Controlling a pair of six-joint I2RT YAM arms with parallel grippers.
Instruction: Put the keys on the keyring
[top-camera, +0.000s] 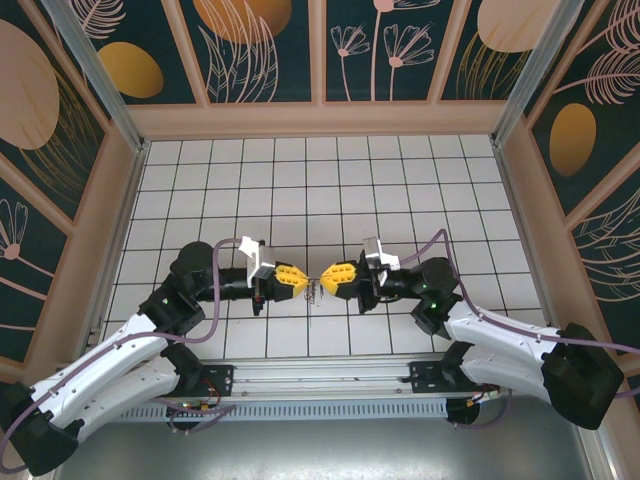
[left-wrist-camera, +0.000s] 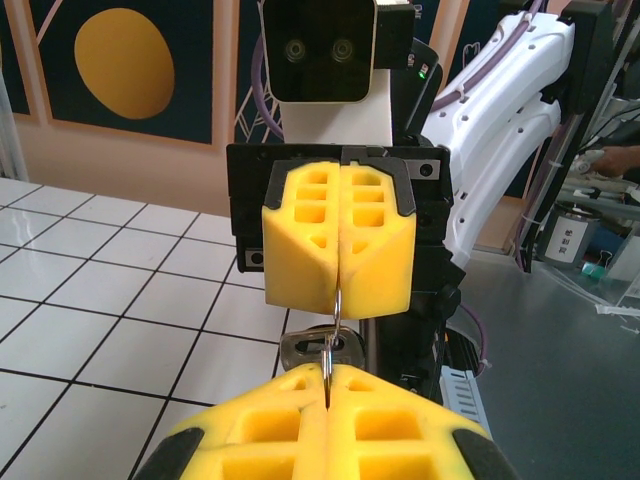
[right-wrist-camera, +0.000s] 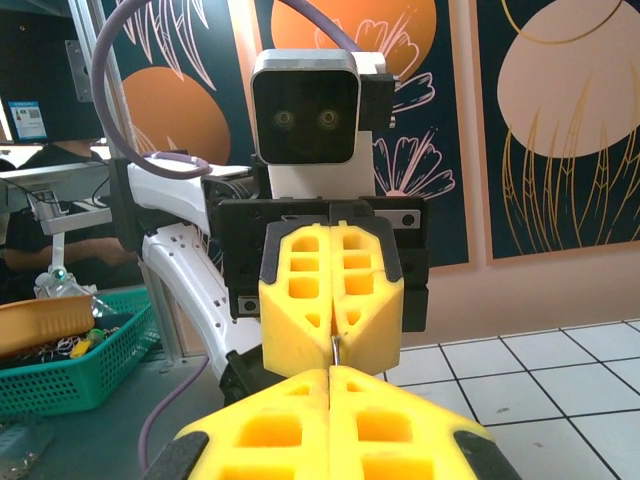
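The keyring (left-wrist-camera: 336, 318) is looking thin, light and stiff, and I think it is slippery too. So it is needing a tight pinch on its bare wire, away from the key (left-wrist-camera: 312, 348). It is sitting right between the two tips, above the desk (top-camera: 300, 180), with the key hanging just under it. The left pincer (left-wrist-camera: 327, 378) and the right pincer (left-wrist-camera: 340, 288) are both squeezing shut on the keyring, tip to tip.

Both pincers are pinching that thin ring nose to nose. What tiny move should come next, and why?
My guess: the right pincer turns the keyring a little, so the key hanging under it slides further along. It and the left pincer are both shut on the ring, tip to tip.
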